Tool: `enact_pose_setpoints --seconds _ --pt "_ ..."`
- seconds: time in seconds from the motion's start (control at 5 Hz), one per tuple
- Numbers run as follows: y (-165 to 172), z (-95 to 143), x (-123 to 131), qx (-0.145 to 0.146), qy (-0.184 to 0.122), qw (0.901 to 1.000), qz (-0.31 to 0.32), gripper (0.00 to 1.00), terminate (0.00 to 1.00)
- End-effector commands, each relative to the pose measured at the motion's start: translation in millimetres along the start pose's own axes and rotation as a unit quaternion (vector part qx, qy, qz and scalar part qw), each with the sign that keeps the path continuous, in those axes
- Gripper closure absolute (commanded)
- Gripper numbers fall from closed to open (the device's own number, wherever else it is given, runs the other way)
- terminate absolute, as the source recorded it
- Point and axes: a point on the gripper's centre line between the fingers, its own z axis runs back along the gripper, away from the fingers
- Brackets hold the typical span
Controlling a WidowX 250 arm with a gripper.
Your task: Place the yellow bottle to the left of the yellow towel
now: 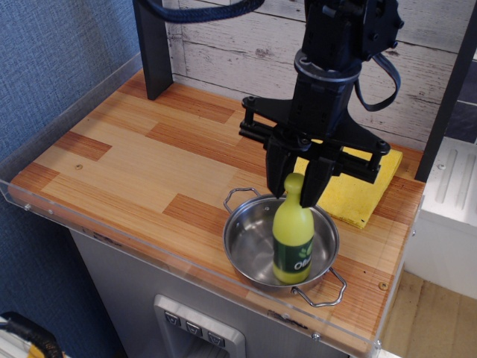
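The yellow bottle [292, 237] stands upright inside the steel pan [244, 242] near the front right of the counter. My black gripper [296, 186] hangs straight above it, and its two fingers have closed against the bottle's cap and neck, one on each side. The bottle's base still rests in the pan. The yellow towel [367, 188] lies flat behind and to the right of the pan, partly hidden by the gripper.
A dark post [154, 45] stands at the back left of the wooden counter [134, 160]. A clear plastic rim [112, 237] runs along the left and front edges. A white plank wall is behind.
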Motion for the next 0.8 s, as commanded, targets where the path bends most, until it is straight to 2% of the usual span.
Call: enact_pose_setpoints --seconds 0.0,0.2,0.6 --pt "12.3 43.4 7.7 -0.009 -0.022 0.9987 0.044 1.00 0.00" --pt "24.1 64.0 11.9 -0.001 -0.042 0.9962 0.077 1.00 0.00" --pt "71.7 75.1 29.1 0.017 -0.055 0.9865 0.153 1.00 0.00"
